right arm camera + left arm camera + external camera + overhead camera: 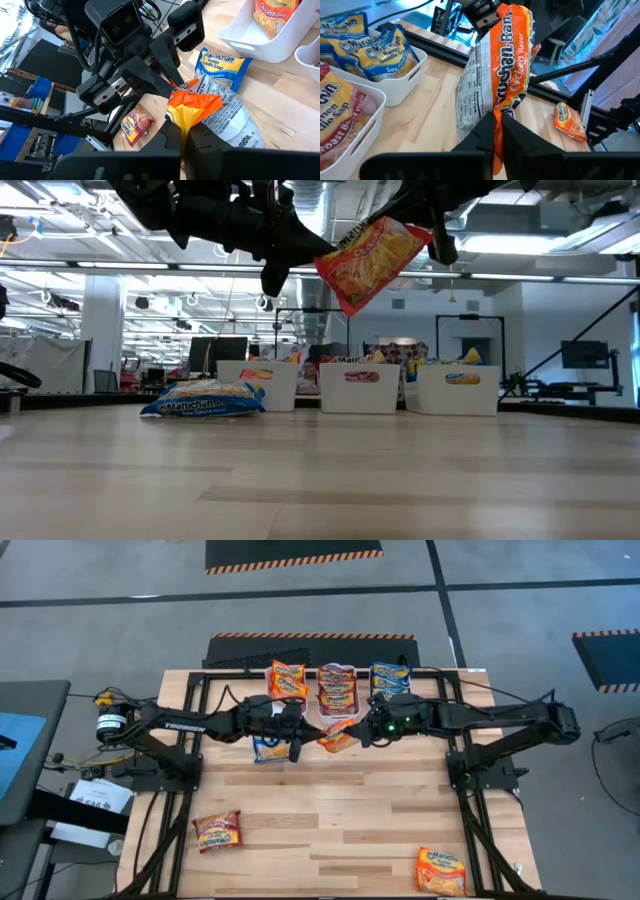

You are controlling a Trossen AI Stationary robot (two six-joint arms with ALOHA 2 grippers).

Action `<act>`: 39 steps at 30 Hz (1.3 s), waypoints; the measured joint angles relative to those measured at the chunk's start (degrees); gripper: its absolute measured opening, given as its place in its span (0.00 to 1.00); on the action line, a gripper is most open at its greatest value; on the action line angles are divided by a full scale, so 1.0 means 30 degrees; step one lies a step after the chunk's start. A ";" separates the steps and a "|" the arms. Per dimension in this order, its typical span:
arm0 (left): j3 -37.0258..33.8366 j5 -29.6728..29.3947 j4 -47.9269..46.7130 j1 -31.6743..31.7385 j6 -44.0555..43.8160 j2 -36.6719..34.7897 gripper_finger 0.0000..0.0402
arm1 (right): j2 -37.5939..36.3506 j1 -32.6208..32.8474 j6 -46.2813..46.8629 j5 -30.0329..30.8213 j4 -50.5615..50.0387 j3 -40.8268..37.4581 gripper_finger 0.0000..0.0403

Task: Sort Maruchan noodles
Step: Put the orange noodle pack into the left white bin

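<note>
1. While both dark six-joint arms meet over its far middle, the pale wooden plank table (340,810) carries the whole scene, framed by black metal rails.
2. Three white rectangular plastic bins (358,387) stand side by side along the far edge, each holding ramen: orange packs in the left-hand bin (287,680), maroon packs in the middle bin (337,688), blue packs in the right-hand bin (390,677).
3. Held in the air between the two arms, the orange crinkly plastic chicken-flavour ramen packet (372,260) hangs tilted, well above the tabletop and just in front of the bins.
4. The left gripper (497,125) has its fingers pressed together on one end of that orange packet.
5. The right gripper (186,131) is pinched closed on the opposite end of the same packet, so both claws grip it at once.
6. A blue-and-yellow flat plastic ramen packet (270,747) lies on the table just below the left gripper, near the bins.
7. A dark red crinkly ramen packet (217,831) lies flat near the table's front left, well apart from the arms.
8. A second orange ramen packet (441,870) rests at the front right corner, close to the table's edge.
</note>
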 joint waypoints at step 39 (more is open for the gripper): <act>0.2725 -0.0525 -0.3141 0.0656 0.1043 -0.0007 0.00 | -0.0015 -0.1286 -0.2011 -0.0663 0.1353 0.0000 0.02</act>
